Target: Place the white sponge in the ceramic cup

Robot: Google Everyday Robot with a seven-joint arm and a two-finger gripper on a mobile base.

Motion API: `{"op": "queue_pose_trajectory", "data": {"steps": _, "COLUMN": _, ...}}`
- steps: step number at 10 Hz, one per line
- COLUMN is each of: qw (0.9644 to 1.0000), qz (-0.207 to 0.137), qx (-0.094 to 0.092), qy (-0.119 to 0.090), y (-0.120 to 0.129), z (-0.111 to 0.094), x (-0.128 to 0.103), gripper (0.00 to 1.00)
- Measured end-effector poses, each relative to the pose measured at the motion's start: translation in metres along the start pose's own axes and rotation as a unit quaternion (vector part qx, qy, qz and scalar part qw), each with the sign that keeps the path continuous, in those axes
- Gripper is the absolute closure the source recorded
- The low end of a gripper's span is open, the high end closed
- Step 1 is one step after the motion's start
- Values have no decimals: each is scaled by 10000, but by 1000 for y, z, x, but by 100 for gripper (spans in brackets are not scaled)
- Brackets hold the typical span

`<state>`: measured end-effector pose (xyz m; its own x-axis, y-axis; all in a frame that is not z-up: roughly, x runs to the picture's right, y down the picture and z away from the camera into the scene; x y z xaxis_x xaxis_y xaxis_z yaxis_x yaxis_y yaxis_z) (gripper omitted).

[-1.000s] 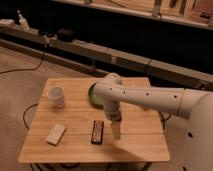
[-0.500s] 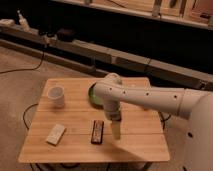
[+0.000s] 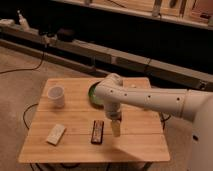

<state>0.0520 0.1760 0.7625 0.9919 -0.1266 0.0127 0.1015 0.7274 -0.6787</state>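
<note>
One stretch of table [image 3: 142, 142] decides the coming move: the sponge [image 3: 55, 134] lies well apart from the gripper [image 3: 115, 128], off to the left in the view and near the front-left corner, with the black bar [image 3: 97, 132] lying between the two. The gripper hangs pointing down over the middle of the table, just beside the bar's right side. Its fingers are spread wide and carry nothing. The sponge rests flat, its long axis running diagonally from front-left to back-right, so the wrist would probably need to turn until the fingers close across the narrow width. The cup [image 3: 56, 96] stands upright behind the sponge, toward the back-left, a short way off and not touching it. There is only the one arm, and it reaches in from the right, partly covering the green bowl [image 3: 92, 93]. As I judge it, the reach has to cross over the bar without brushing it and come down on the sponge; nothing of the grasp has begun.
</note>
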Motion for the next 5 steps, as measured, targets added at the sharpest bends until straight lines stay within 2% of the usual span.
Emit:
{"op": "queue_pose_trajectory", "data": {"steps": 1, "qw": 9981, "qz": -256, "qx": 493, "qy": -260, "y": -13, "z": -8, "x": -11, "gripper": 20}}
{"op": "queue_pose_trajectory", "data": {"steps": 3, "qw": 9914, "qz": -560, "qx": 1066, "qy": -522, "y": -27, "z": -20, "x": -22, "gripper": 20}}
{"op": "queue_pose_trajectory", "data": {"steps": 4, "qw": 9886, "qz": -653, "qx": 1216, "qy": -597, "y": -30, "z": -24, "x": -27, "gripper": 20}}
{"op": "queue_pose_trajectory", "data": {"steps": 5, "qw": 9875, "qz": -691, "qx": 1270, "qy": -620, "y": -31, "z": -26, "x": -29, "gripper": 20}}
